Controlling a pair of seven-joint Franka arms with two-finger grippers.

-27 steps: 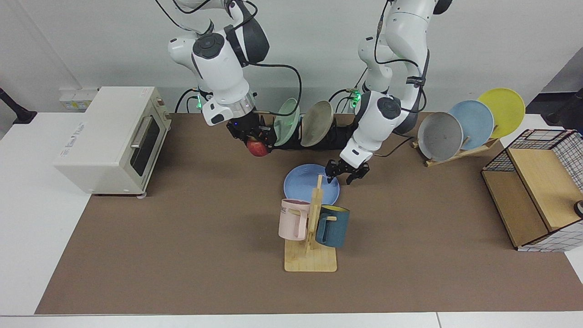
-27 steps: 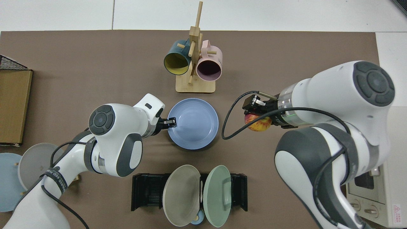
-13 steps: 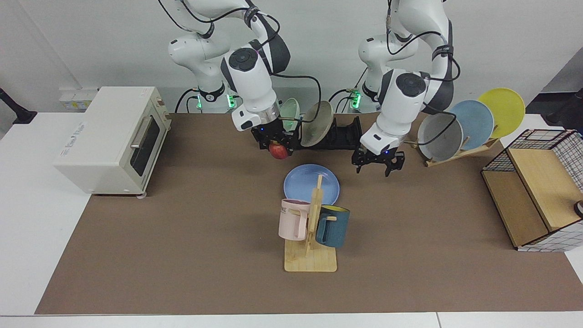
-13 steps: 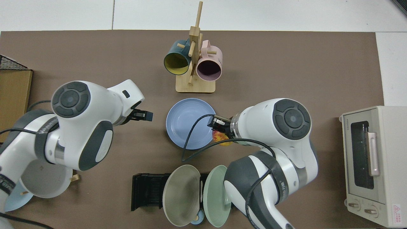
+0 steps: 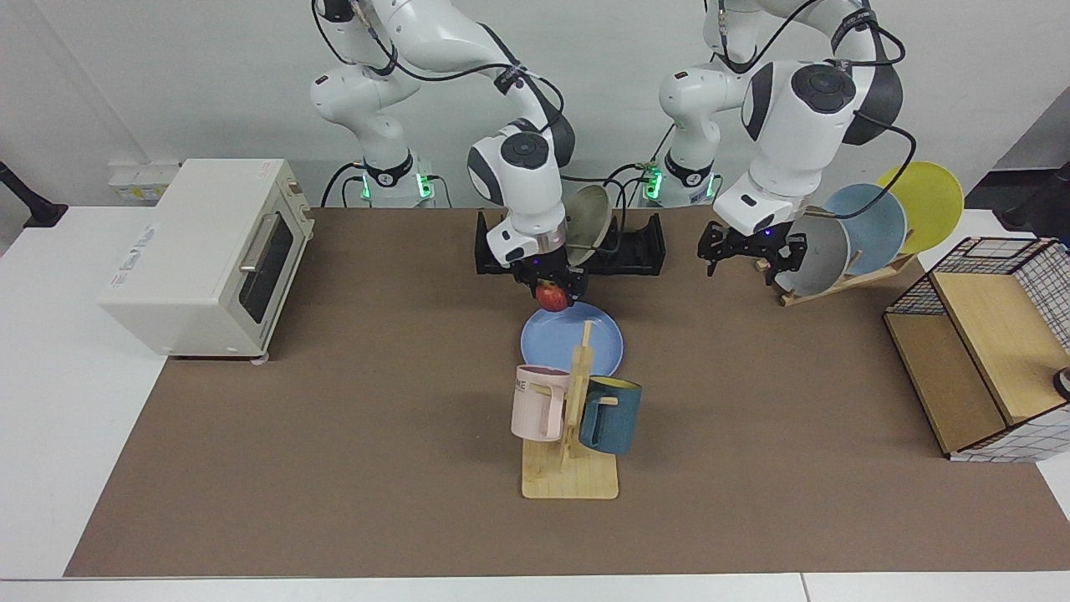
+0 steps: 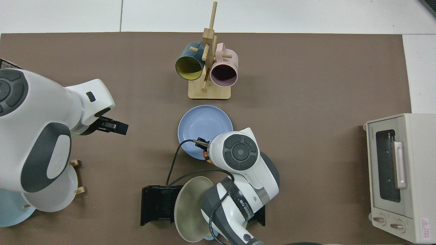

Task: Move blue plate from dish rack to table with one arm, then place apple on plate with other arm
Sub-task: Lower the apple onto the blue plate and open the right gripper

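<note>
We see the right gripper (image 5: 552, 294) pinching the apple (image 5: 550, 297) just above the far rim of the blue plate (image 5: 572, 339), which lies flat on the table (image 5: 334, 418). The left gripper (image 5: 746, 248) hangs with fingers spread, holding nothing, near the wooden plate rack (image 5: 844, 280). We count one plate on the mat, three in the wooden rack (grey, pale blue, yellow), one beige plate (image 5: 585, 216) visible in the dish rack (image 5: 635, 251), and two mugs on one mug stand (image 5: 571, 468).
</note>
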